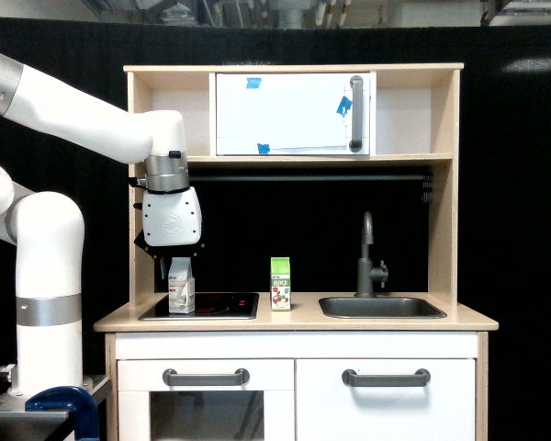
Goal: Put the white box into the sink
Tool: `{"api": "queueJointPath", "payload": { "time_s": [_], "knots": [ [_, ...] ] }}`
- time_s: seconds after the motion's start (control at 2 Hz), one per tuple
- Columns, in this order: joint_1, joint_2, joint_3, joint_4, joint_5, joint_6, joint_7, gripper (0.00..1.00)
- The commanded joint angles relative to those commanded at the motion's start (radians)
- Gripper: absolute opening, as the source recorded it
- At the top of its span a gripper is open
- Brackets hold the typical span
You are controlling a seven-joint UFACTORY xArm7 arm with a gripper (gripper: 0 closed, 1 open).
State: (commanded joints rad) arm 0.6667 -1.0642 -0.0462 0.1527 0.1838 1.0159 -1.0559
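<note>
Exterior view: my claw (173, 265) hangs straight down over the view's left end of the bench (294, 322), its dark fingers (160, 264) reaching to either side of the peaked top of the white box (181, 289). From here the fingers seem to sit close against the carton's top, but they are small and dark against the black backdrop, so I cannot tell whether I have closed on it or only bracket it. The white box stands upright on the black stovetop (222, 305), toward that plate's left edge in this view, and its base looks to rest on the surface.

Just off the stovetop's right edge stands the green juice carton (281, 283), upright on the bare wood and well apart from the white box. Further to the view's right lies the sink (382, 308), a shallow dark grey basin let into the bench, with the curved faucet (368, 256) rising behind its middle. The box is well away from the sink, with the juice carton between them.

Above, a white cabinet door (289, 113) with blue tape marks and a grey handle closes the upper shelf. Below the bench are two white fronts with grey bar handles (206, 377).
</note>
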Motion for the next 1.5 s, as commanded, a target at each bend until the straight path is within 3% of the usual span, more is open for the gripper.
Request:
{"api": "queueJointPath", "payload": {
  "time_s": [0.5,1.0,1.5],
  "knots": [
    [0.019,0.047,0.008,0.010,0.009,-0.040,0.011,0.00],
    [-0.031,0.157,-0.090,0.117,-0.054,-0.028,-0.079,0.00],
    [-0.079,0.444,-0.323,0.381,-0.128,-0.017,-0.317,0.00]
  ]
}}
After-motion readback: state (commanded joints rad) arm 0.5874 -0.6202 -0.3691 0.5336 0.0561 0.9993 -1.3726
